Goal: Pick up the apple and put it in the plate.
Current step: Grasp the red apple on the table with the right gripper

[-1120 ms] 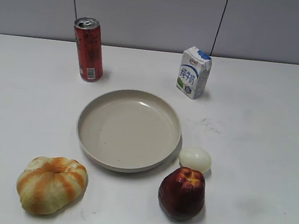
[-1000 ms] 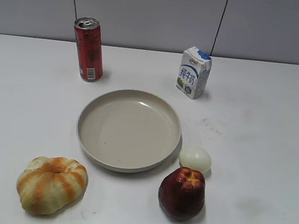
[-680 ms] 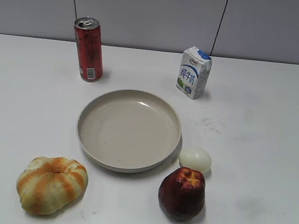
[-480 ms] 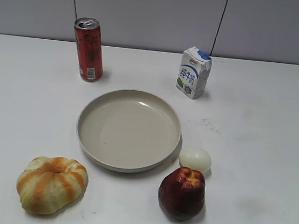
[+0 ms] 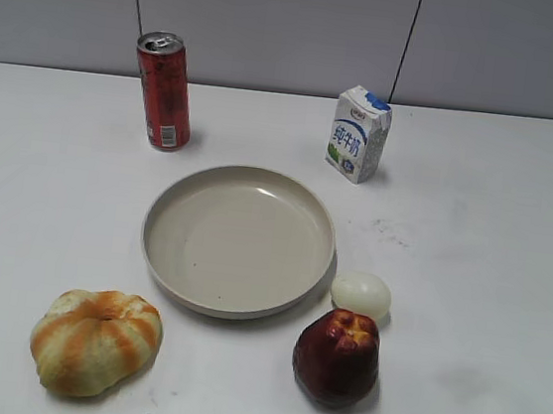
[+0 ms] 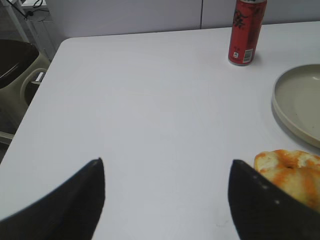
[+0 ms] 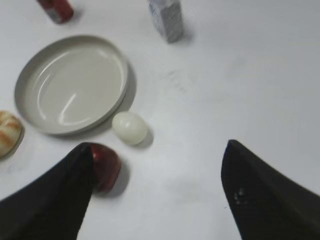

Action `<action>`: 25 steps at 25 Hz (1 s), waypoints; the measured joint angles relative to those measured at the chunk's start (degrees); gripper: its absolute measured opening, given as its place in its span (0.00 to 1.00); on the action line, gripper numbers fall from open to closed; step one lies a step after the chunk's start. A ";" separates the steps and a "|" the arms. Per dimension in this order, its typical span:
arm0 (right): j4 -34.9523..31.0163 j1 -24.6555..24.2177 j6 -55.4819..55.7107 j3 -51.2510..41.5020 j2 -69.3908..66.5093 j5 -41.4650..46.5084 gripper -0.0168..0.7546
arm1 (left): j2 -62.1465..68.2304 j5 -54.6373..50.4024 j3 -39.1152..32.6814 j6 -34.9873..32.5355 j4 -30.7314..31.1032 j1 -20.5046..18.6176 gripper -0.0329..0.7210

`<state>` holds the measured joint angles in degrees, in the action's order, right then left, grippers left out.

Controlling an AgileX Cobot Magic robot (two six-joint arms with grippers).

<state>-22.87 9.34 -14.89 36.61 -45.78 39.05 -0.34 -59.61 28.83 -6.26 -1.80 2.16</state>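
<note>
Apple [image 5: 336, 358]: sitting near the desk's front edge beside the plate [image 5: 239, 240], untouched, while the right gripper [image 7: 155, 192], jaws spread wide and empty, is newly showing at the right edge, suggesting the approach is starting.

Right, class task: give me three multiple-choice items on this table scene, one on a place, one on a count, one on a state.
1. Where is the egg?
A. in the plate
B. between the plate and the apple
C. behind the can

2. How many drink containers stand at the back?
A. one
B. two
C. four

3. The plate is
A. empty
B. holding the apple
C. upside down

Answers: 1 B, the egg sits off the rim, just above the apple. 2 B, a red can and a milk carton. 3 A, its bowl shows bare.
</note>
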 joint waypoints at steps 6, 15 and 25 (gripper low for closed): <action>-0.66 11.31 -0.52 8.45 -21.13 7.13 0.83 | 0.00 0.00 0.00 0.00 0.00 0.00 0.82; 2.03 22.85 3.64 14.91 -44.28 7.46 0.83 | 0.00 0.00 0.00 0.00 0.00 0.00 0.82; 2.08 23.26 4.06 15.40 -53.63 0.39 0.83 | 0.00 0.00 0.00 0.00 0.00 0.00 0.82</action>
<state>-20.79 32.60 -10.83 52.02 -99.41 39.44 -0.34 -59.61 28.83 -6.26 -1.80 2.16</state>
